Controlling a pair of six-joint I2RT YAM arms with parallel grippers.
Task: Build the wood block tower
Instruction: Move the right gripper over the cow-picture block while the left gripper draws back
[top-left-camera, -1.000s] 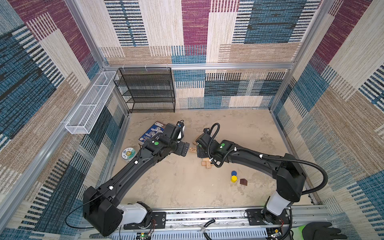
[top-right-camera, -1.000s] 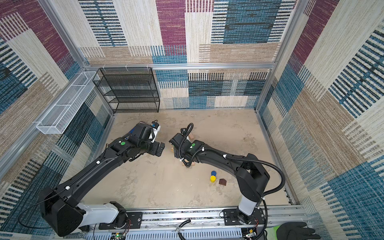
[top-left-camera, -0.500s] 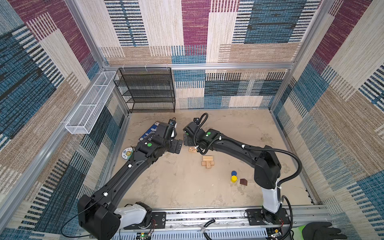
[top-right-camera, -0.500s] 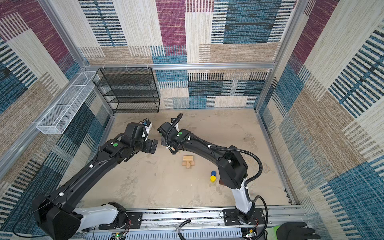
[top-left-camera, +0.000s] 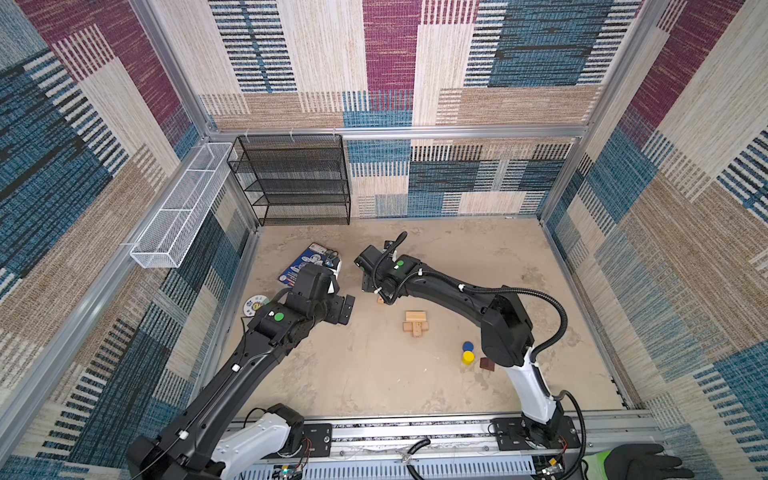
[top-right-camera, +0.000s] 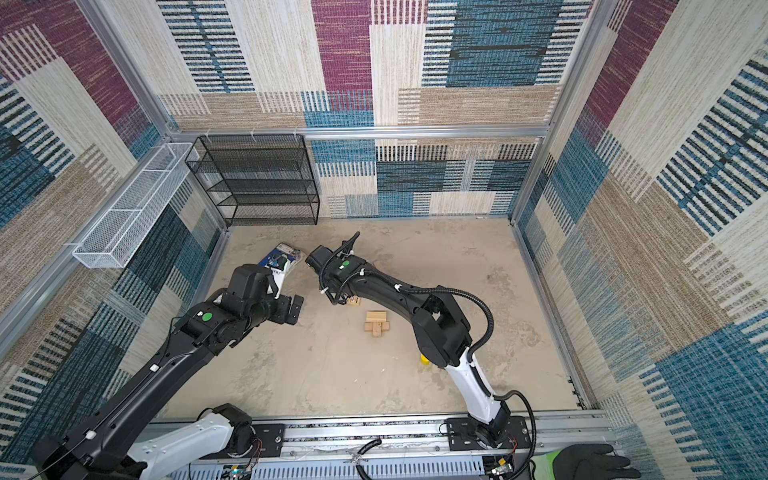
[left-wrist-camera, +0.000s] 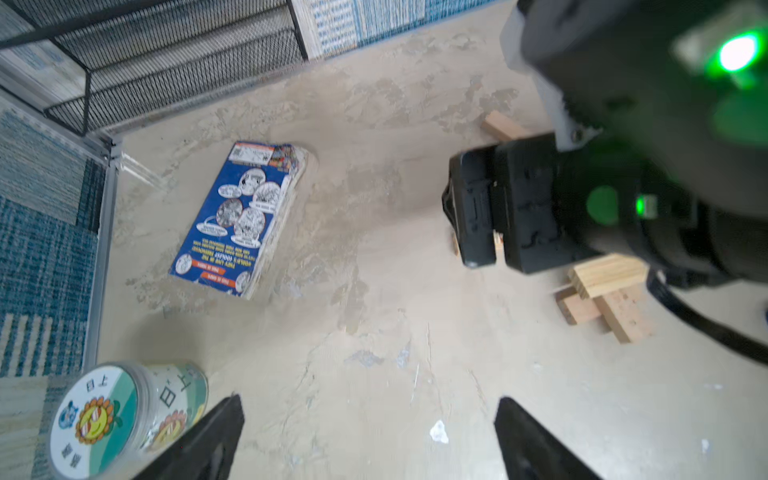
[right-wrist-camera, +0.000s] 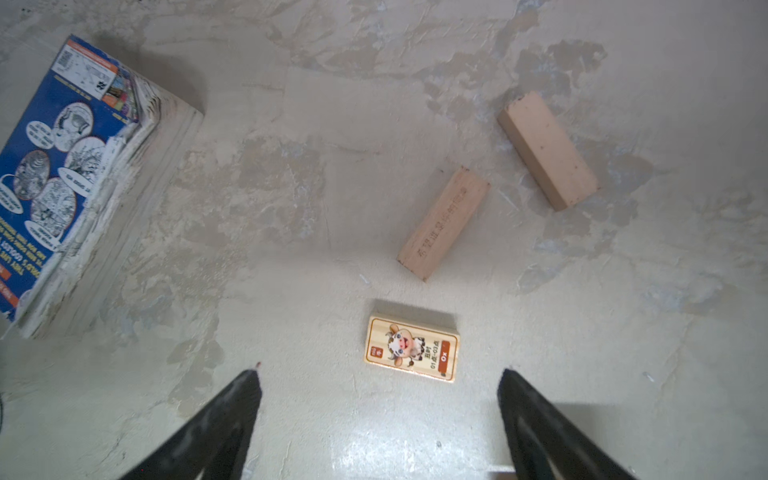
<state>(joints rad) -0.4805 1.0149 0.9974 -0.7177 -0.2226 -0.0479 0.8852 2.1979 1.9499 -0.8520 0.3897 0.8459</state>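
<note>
The tower (top-left-camera: 414, 324) stands near the middle of the bench (top-left-camera: 374, 374) in both top views. It is a small criss-cross stack of pale bars, with 1 bar lying across the lower ones. No gripper touches it.

The right gripper (right-wrist-camera: 379, 376) is up and left of the tower in both top views and points down at the bench. Its jaws are spread wide and hold nothing. The right wrist view shows the printed block (right-wrist-camera: 412, 347), with a cartoon cow picture on it, lying flat just ahead of the fingertips (right-wrist-camera: 232, 407) and not touched by them. Past it lie 2 plain bars: the nearer one (right-wrist-camera: 444, 224) has faint marks along its face, and the farther one (right-wrist-camera: 547, 151) lies apart from it.

The left gripper (left-wrist-camera: 370, 399) hangs over bare bench at center left in both top views. Its jaws are also spread and empty. The round jar (left-wrist-camera: 120, 415) stands well to the left of its fingers (left-wrist-camera: 216, 436). The blue packet (top-left-camera: 309, 262) lies flat at upper left of the bench, in front of the black mesh rack (top-left-camera: 291, 178).

At lower right in a top view, the blue disc (top-left-camera: 468, 346) and the yellow cylinder (top-left-camera: 468, 356) are close together, and the dark-brown piece (top-left-camera: 487, 364) is just beside them.
</note>
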